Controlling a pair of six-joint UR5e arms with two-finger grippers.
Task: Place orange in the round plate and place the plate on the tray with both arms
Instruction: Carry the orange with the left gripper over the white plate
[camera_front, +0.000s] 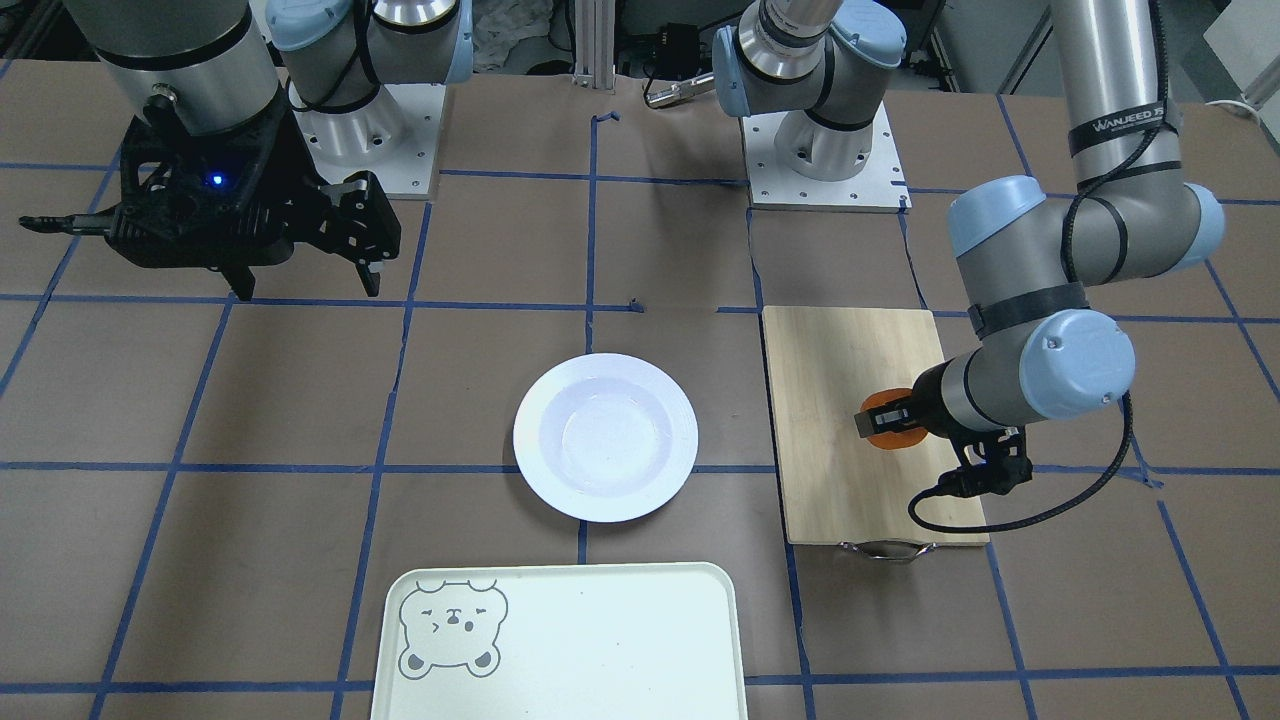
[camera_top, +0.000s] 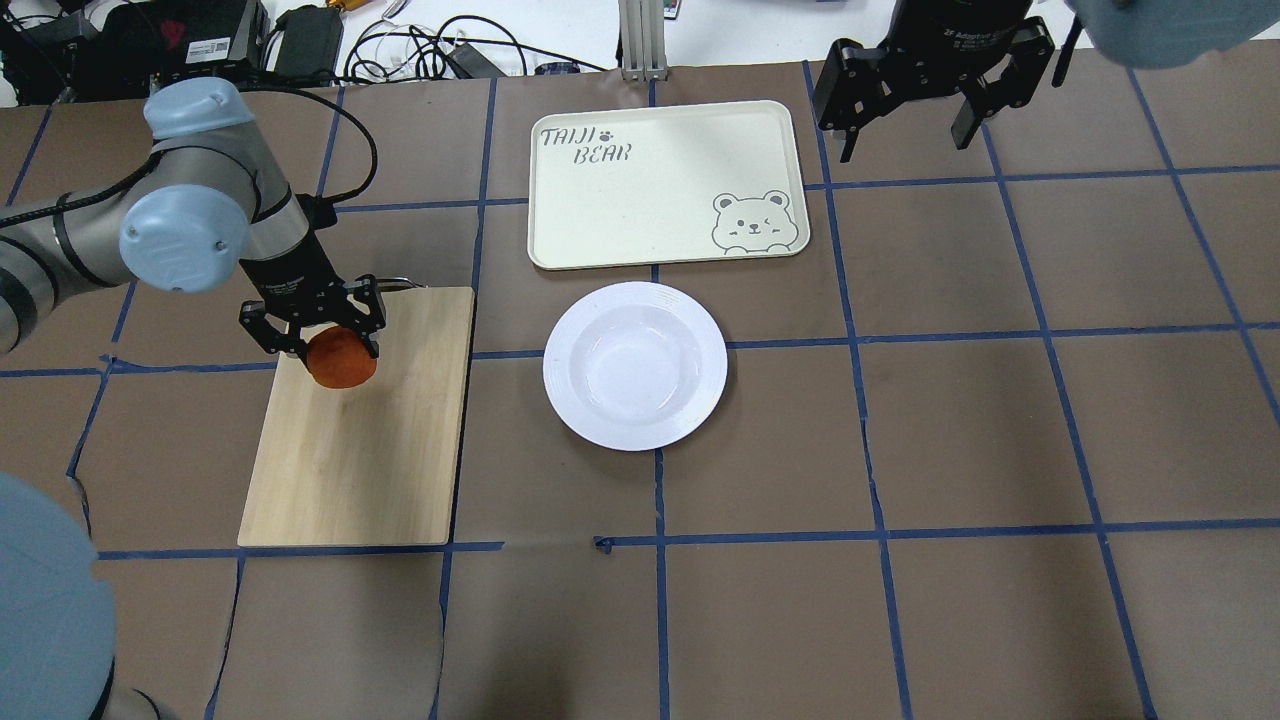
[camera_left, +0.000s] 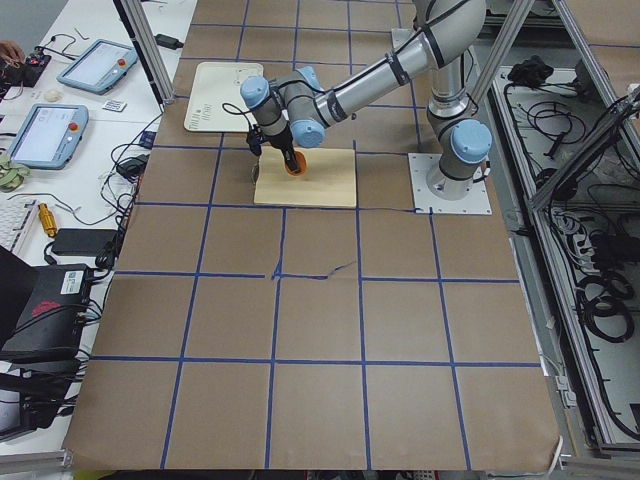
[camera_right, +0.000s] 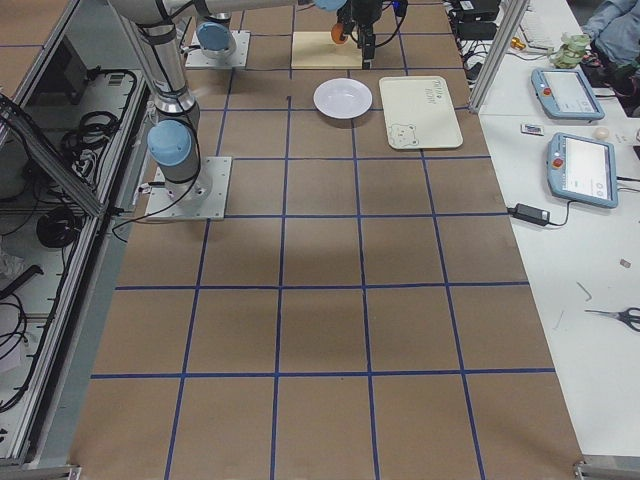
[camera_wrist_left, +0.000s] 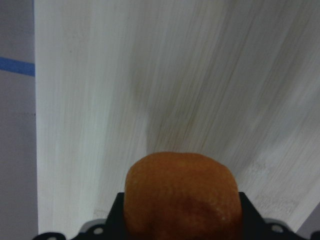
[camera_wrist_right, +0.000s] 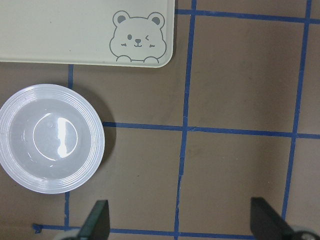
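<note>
Brown-papered counter (camera_top: 1000, 420), blue tape grid. Tray (camera_top: 660, 190) lies at the far side from the robot, mid-counter. Bamboo cutting board (camera_top: 370, 450) on the robot's left. Round plate (camera_top: 700, 350) sits just beside the tray's near edge, not touching it. Right end effector (camera_top: 905, 140) hovers beside the tray, fingers spread apart. Left end effector (camera_top: 325, 345) clamped on the orange (camera_top: 341, 362) over the board's far end; contact with the board unclear.

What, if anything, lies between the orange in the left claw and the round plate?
Nothing visible. The left claw grips the orange over the cutting board. Between the board's edge and the round plate only bare table shows, and the plate is empty.
</note>
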